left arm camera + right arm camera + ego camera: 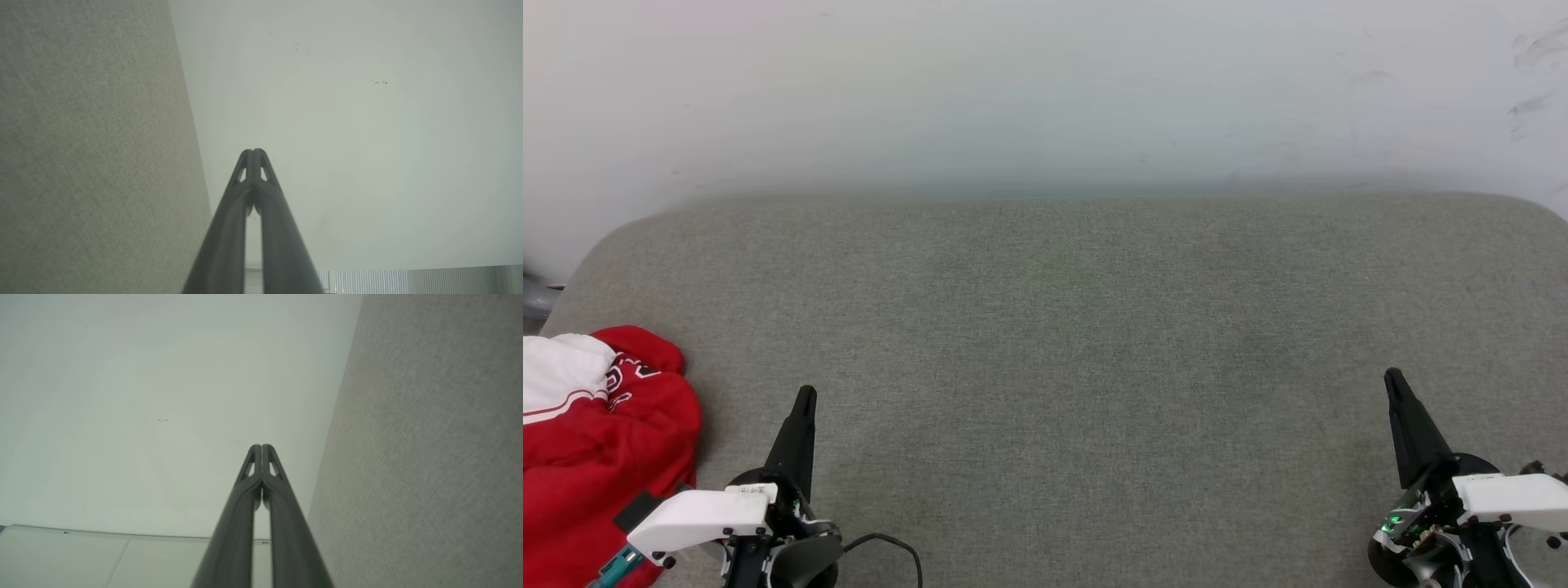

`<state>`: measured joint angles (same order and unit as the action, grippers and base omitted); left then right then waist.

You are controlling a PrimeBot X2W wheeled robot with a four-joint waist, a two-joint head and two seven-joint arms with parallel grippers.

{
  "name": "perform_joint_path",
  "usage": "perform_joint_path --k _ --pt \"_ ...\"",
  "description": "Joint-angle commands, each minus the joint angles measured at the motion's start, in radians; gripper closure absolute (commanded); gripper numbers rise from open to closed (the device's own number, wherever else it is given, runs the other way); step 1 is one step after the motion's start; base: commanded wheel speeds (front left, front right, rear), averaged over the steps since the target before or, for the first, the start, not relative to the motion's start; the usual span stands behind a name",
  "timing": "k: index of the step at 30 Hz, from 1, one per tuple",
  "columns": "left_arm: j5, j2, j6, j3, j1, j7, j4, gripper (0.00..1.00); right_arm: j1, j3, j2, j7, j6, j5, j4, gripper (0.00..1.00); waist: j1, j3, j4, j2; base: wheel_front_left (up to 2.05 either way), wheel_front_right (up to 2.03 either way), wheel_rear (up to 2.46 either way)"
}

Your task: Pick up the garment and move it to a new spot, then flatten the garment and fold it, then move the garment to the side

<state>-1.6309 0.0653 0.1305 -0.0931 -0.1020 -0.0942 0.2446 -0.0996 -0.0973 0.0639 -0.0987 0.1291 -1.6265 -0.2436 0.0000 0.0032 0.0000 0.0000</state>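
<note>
Red, soft and likely light and floppy: pinch the garment at a raised fold near the left gripper, clenched empty like the right gripper.

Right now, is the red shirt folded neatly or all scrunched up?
Scrunched up. The red shirt lies in a lumpy heap on the grey cushion, a white part bunched on top.

1. The left claw and right claw each taper to a narrow black point.
2. In the wrist views the fingers are dark grey, with small triangular cut-outs near the tips.
3. White covers with dark screws cap both wrists; the left one bears a small printed label.
4. A black cable loops from the left wrist, and a teal part shows under its cover.
5. Green lights glow at the right wrist.
</note>
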Motion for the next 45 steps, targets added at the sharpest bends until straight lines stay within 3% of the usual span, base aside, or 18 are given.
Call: perform_joint_path --k 1,28,29,45 --pt "0.007 0.000 0.000 -0.002 -0.009 -0.007 0.001 1.00 -0.014 -0.002 -0.003 -0.004 0.003 0.005 -0.002 1.00 0.0000 0.000 0.000 0.0000 0.00 0.00 0.00" --pt "0.011 -0.005 0.000 -0.008 -0.010 -0.010 0.001 1.00 -0.015 -0.007 -0.007 -0.007 0.003 0.009 -0.002 1.00 0.0000 0.000 0.000 0.0000 0.00 0.00 0.00" --pt "0.011 -0.005 0.000 -0.009 -0.010 -0.010 0.001 0.00 -0.015 -0.007 -0.007 -0.007 0.003 0.009 -0.002 0.00 0.0000 0.000 0.000 0.0000 0.00 0.00 0.00" --pt "0.040 -0.011 0.000 0.066 0.018 0.064 -0.062 0.00 0.049 0.042 -0.008 0.065 0.000 0.036 0.078 0.00 0.0000 -0.001 0.003 0.0000 0.00 0.00 0.00"
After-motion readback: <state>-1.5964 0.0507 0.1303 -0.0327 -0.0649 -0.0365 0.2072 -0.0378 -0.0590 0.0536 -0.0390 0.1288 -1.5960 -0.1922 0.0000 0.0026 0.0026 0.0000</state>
